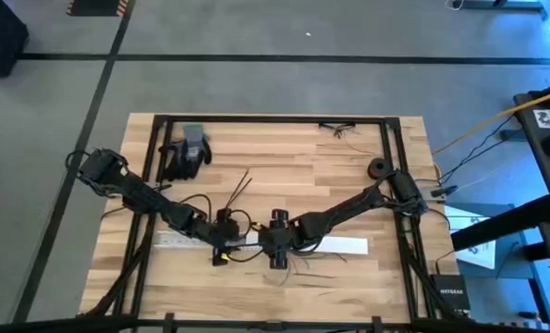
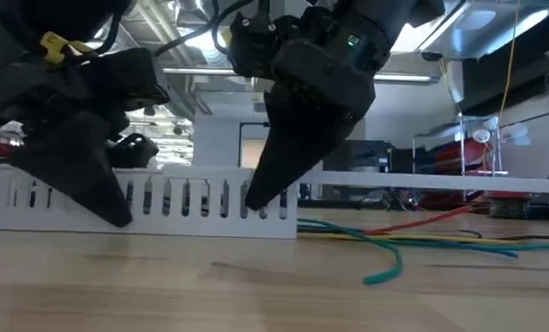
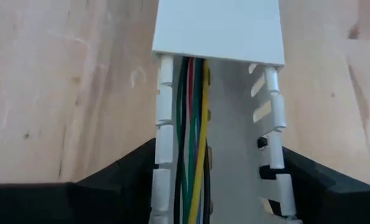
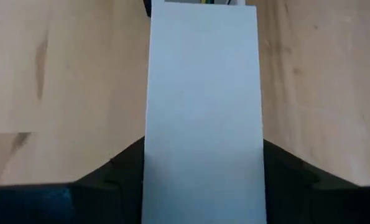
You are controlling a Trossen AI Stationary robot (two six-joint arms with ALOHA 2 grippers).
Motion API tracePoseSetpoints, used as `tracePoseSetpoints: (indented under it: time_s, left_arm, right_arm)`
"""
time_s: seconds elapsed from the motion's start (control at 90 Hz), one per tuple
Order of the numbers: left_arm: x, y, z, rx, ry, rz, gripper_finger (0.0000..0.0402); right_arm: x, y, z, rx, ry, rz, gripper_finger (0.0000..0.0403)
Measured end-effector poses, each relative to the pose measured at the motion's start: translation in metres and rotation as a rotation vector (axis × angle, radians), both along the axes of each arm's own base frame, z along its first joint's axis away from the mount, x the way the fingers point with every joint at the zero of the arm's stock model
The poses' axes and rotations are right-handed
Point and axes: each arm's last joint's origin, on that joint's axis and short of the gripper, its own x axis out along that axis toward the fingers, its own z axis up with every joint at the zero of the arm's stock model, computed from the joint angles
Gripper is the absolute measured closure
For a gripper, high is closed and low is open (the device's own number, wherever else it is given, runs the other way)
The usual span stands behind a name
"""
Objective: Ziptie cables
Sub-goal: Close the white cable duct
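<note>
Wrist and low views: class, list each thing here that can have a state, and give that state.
Duct: flat on the table, partly covered.
Cover: seated on the duct.
Cables: laid inside the duct's open part.
Loose cables: on the table, outside the duct.
Left end effector: astride the open part.
Right end effector: astride the cover.

Both arms reach inward and meet low near the table's front middle.

The left gripper [image 1: 224, 242] hangs at the end of an arm stretched in from the left rear, its fingers [image 3: 119, 174] spread apart. The right gripper [image 1: 276, 245] sits just beside it, its arm angled in from the right, with its fingers [image 4: 110, 171] likewise spread wide and pointing down.
</note>
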Motion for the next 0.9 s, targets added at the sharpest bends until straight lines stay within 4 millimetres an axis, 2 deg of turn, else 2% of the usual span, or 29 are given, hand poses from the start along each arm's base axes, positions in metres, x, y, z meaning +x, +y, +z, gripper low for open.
tracePoseSetpoints:
  time_s: [0.389, 0.744, 0.9]
  left_arm:
    - [0.009, 0.006, 0.008, 0.015, -0.045, -0.031, 0.0136]
    - [0.012, 0.004, 0.006, 0.000, -0.068, -0.049, 0.0197]
    - [0.013, 0.004, 0.007, 0.018, -0.081, -0.075, 0.0183]
  right_arm:
    - [0.004, 0.000, 0.000, 0.027, -0.038, 0.005, 0.0175]
    - [0.010, 0.003, -0.003, 0.057, -0.084, 0.028, 0.0175]
    - [0.010, 0.001, -0.003, 0.059, -0.075, 0.032, 0.0175]
